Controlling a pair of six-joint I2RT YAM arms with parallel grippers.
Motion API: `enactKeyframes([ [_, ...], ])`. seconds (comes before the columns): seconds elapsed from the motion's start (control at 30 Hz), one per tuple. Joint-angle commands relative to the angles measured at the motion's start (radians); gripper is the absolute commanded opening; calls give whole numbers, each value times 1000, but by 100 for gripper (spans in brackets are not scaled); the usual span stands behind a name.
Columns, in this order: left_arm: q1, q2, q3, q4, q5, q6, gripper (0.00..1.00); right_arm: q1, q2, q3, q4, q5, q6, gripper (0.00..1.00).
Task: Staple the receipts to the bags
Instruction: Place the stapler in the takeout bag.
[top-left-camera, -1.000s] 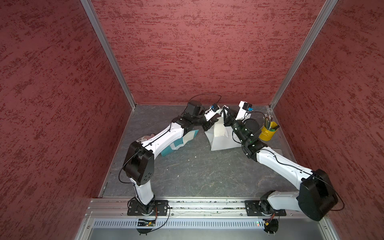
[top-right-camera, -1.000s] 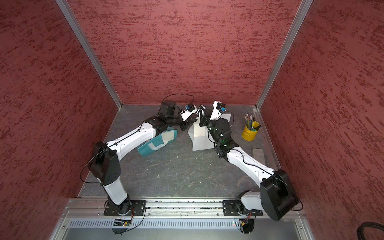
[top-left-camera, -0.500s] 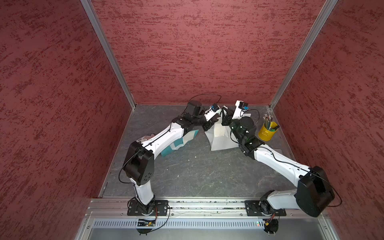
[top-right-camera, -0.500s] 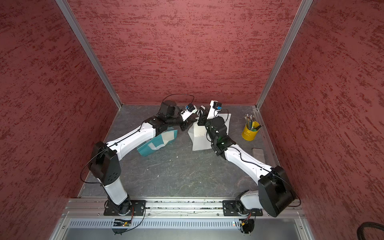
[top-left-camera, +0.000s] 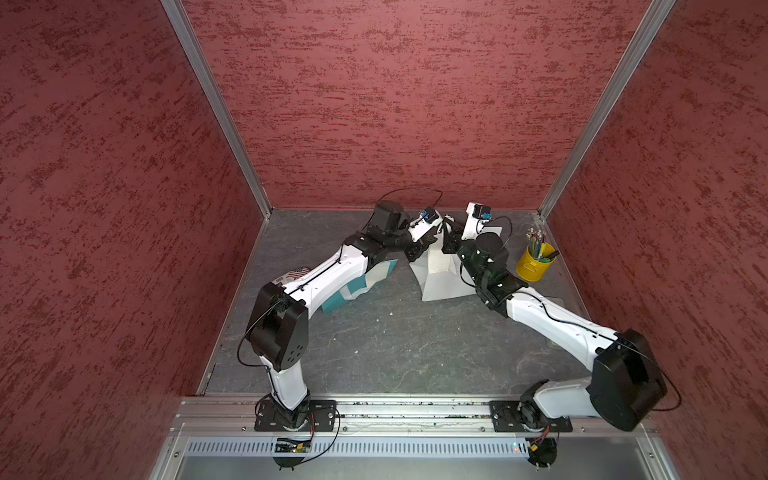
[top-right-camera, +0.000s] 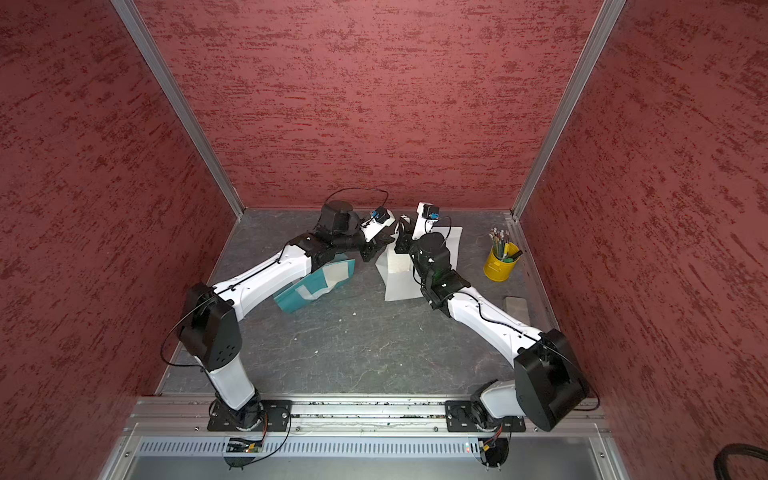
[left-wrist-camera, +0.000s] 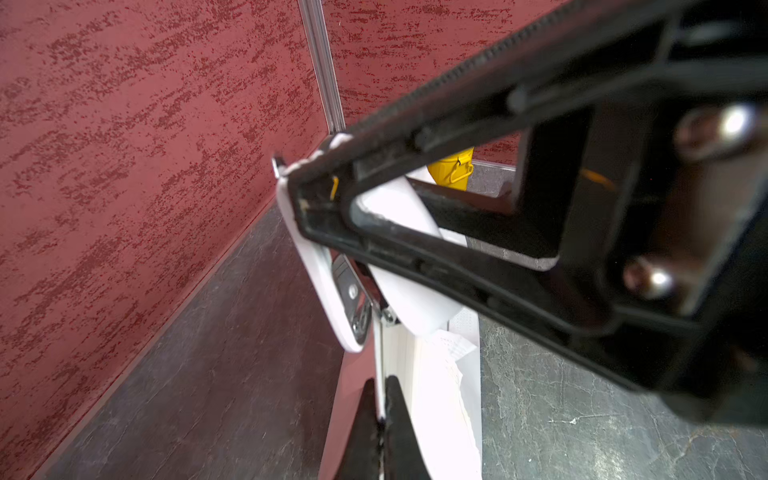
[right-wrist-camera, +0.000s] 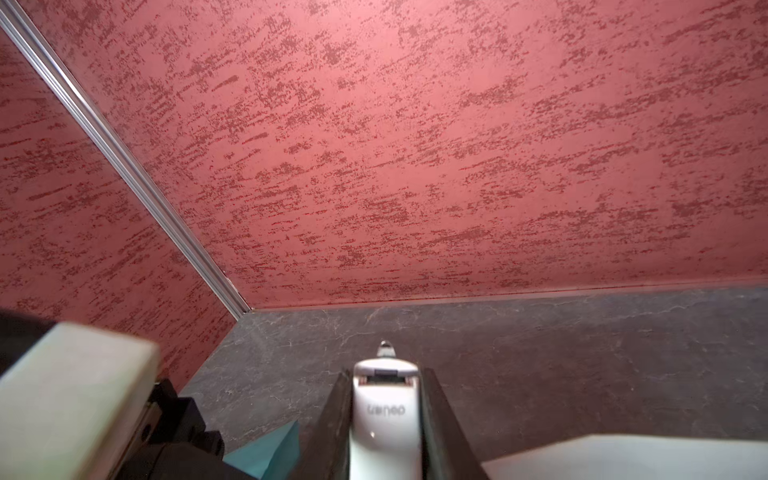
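Note:
The white bag (top-left-camera: 438, 278) (top-right-camera: 399, 282) lies at the back middle with its far edge lifted. My left gripper (left-wrist-camera: 382, 378) (top-left-camera: 419, 251) is shut on a thin white edge of that bag. A printed receipt (left-wrist-camera: 453, 345) sits against the bag just past the fingertips. The right gripper (right-wrist-camera: 384, 399) (top-right-camera: 400, 239) is shut on a small white stapler (right-wrist-camera: 384, 415) (left-wrist-camera: 328, 270), whose nose hangs right above the bag's raised edge. The teal bag (top-left-camera: 338, 297) (top-right-camera: 299, 295) lies flat under my left forearm with an off-white slip (top-right-camera: 332, 272) on it.
A yellow cup of pencils (top-left-camera: 536, 262) (top-right-camera: 500, 264) stands at the back right. A grey flat block (top-right-camera: 517, 309) lies by the right wall. A white sheet (top-right-camera: 455, 241) shows behind my right wrist. The back wall is close behind both grippers.
My right arm has shifted a little to the left with the stapler, closer to the left gripper. The left arm and both bags have stayed put.

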Motion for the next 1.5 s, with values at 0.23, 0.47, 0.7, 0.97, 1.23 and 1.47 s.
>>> enactKeyframes([
  [0.23, 6, -11, 3, 20, 3, 11, 0, 7, -6, 35, -14, -11, -31, 0],
  [0.47, 6, -10, 5, 23, 3, 6, 0, 7, -11, 18, -40, -12, -36, 0],
  [0.7, 6, -8, 6, 25, 5, 4, 0, 7, -10, 16, -52, -22, -34, 11],
  [0.97, 7, -9, 5, 26, 5, 2, 0, 8, -12, 15, -76, -51, -30, 26],
  [1.23, 7, -10, 2, 26, 4, 2, 0, 7, -28, 8, -91, -66, -25, 45],
  [1.47, 12, -11, -9, 28, 8, 9, 0, -3, -89, 4, -109, -85, -76, 68],
])
